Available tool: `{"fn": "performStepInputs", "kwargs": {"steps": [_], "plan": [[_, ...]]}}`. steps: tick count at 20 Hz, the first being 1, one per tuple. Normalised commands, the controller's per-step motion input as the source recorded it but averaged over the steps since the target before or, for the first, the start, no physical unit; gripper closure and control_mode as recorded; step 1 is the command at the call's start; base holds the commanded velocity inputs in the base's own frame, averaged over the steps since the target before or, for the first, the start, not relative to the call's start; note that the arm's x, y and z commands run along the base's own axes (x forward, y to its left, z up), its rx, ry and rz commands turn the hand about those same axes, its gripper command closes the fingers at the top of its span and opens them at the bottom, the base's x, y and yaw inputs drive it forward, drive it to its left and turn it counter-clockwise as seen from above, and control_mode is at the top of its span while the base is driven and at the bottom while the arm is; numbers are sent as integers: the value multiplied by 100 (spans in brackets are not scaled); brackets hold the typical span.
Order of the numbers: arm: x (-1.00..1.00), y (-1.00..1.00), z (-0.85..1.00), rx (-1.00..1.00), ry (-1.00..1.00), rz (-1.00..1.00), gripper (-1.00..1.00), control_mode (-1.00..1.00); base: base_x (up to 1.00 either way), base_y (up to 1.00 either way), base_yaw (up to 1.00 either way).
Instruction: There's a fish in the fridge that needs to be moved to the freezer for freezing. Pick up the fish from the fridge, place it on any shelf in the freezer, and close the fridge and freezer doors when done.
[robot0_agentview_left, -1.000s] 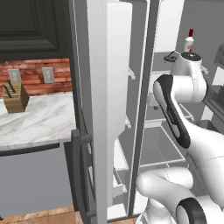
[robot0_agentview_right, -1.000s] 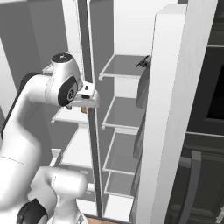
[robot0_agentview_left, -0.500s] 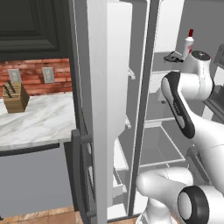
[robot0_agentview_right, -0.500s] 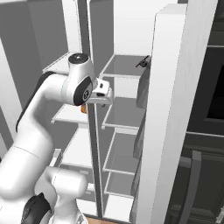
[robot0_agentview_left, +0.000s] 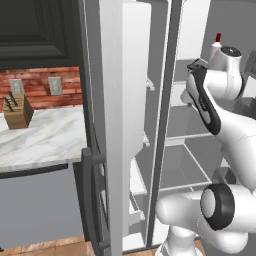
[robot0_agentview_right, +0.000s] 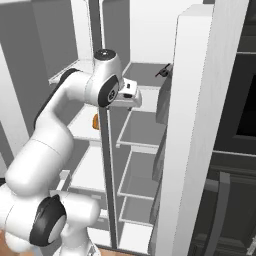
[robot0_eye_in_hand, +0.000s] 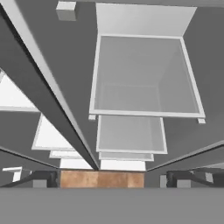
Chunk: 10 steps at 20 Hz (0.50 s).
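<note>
End effector (robot0_eye_in_hand: 111, 179) has its jaws apart and empty, and points down the fridge (robot0_agentview_right: 142, 132) shelves. Fish (robot0_agentview_right: 163, 73) lies on the upper shelf, ungrasped. Step in hand: reach. The next move calls for aligning over the fish, then closing.

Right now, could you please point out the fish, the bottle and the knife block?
fish (robot0_agentview_right: 163, 72): right base view, dark body.
red-capped bottle (robot0_agentview_left: 217, 38): left base view, red cap.
knife block (robot0_agentview_left: 18, 112): left base view, wooden front.

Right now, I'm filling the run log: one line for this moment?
tool open, empty | fish on upper shelf | fridge door open
</note>
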Motion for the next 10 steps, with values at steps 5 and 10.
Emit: {"fn": "performStepInputs", "kwargs": {"steps": [5,10], "plan": [[39,-40,16,-7,1,0,-100,-100,0,0,0],[15,-36,23,-3,-3,0,-100,-100,0,0,0]]}}
